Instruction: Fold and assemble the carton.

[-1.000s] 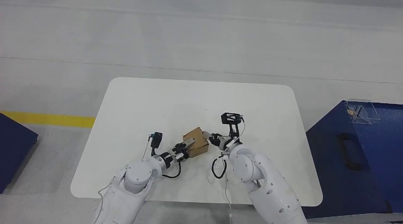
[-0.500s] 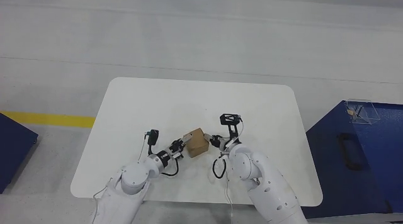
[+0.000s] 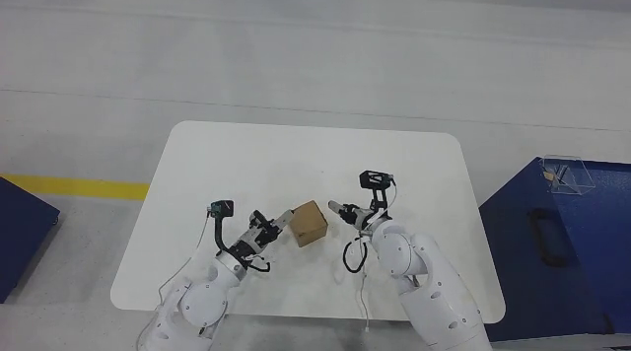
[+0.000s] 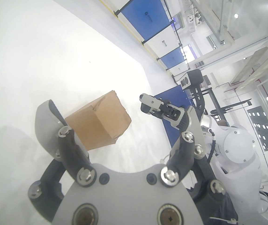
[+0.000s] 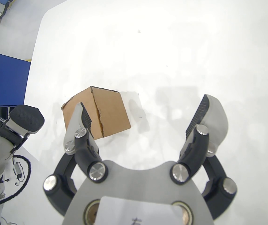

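Observation:
A small brown carton (image 3: 309,222), folded into a closed cube, rests on the white table (image 3: 296,154) near its front middle. No gripper touches it. My left gripper (image 3: 268,225) stands open just left of the carton with a small gap to it. In the left wrist view the carton (image 4: 98,122) lies beyond the spread fingers (image 4: 50,114). My right gripper (image 3: 341,211) is open to the carton's right, also apart from it. From the right wrist view the carton (image 5: 101,113) sits off to one side of the right gripper (image 5: 145,115), with a seam running down its face.
Blue cabinets stand off the table at the right (image 3: 562,243) and the left (image 3: 20,233). A small clear box (image 3: 565,174) sits on the right one. The table's back half is bare white surface.
Both grippers have drawn back from the carton, the left one to the left and the right one to the right. The carton now lies free on the table.

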### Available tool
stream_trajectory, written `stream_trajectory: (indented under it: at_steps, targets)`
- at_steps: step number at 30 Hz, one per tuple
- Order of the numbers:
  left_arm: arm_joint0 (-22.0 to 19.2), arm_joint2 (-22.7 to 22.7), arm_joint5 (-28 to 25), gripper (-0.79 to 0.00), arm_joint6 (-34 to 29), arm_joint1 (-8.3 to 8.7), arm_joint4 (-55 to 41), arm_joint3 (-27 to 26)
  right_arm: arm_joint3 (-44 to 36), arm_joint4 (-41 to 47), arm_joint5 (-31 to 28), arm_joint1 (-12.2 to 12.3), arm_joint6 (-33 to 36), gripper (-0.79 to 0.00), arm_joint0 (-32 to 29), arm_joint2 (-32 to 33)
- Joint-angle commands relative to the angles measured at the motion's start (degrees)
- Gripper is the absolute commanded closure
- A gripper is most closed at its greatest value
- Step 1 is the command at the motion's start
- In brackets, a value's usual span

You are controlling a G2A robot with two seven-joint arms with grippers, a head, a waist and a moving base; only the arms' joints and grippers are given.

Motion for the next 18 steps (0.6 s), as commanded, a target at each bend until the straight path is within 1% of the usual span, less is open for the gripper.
stream_trajectory:
  at_steps: [1, 5, 6, 7, 9, 11, 13, 14, 16, 18]
  targets:
    - [-0.01, 0.0, 0.02, -0.785, -0.13, 0.0, -0.02, 0.01, 0.0, 0.0, 0.0, 0.0, 0.0, -0.785, 0.0, 0.0]
    - [-0.01, 0.0, 0.02, -0.785, -0.13, 0.0, -0.02, 0.01, 0.09, -0.67, 0.12, 0.06, -0.87, -0.785, -0.19, 0.22]
    - [-0.39, -0.41, 0.83, -0.785, 1.05, 0.14, 2.98, -0.08, 0.08, -1.75, 0.61, 0.13, -2.57, -0.785, -0.53, 0.53]
    - [-0.77, -0.41, 0.16, -0.785, 3.16, 0.33, 8.12, -0.62, -0.03, -2.37, 1.27, 0.16, -4.17, -0.785, -0.84, 0.91]
    - [-1.17, -0.54, -4.29, -0.785, 6.19, 0.89, 17.73, -0.85, -0.13, -1.24, 1.54, 0.19, -4.7, -0.785, -1.29, 1.82]
    - [-1.82, -0.96, -10.19, -0.785, 9.67, 1.8, 31.42, -1.64, -0.04, -0.73, 1.16, 0.36, -4.44, -0.785, -1.41, 2.98]
    - [-2.2, -1.26, -13.97, -0.785, 14.43, 2.75, 45.92, -1.3, 0.21, -1.15, 0.97, 0.53, -4.58, -0.785, -1.58, 3.74]
    - [-2.37, -0.83, -16.5, -0.785, 16.61, 3.15, 51.56, -0.54, 0.36, -0.95, 0.83, 0.58, -4.33, -0.785, -1.62, 4.08]
    - [-3.77, -0.25, -23.03, -0.785, 19.51, 3.9, 58.91, 1.24, 0.48, -0.58, 0.5, 0.69, -3.75, -0.785, -1.55, 4.7]
    - [-5.17, 0.31, -24.68, -0.785, 23.73, 4.35, 64.88, 3.13, 0.43, -0.95, 0.45, 0.78, -3.61, -0.785, -1.64, 5.01]
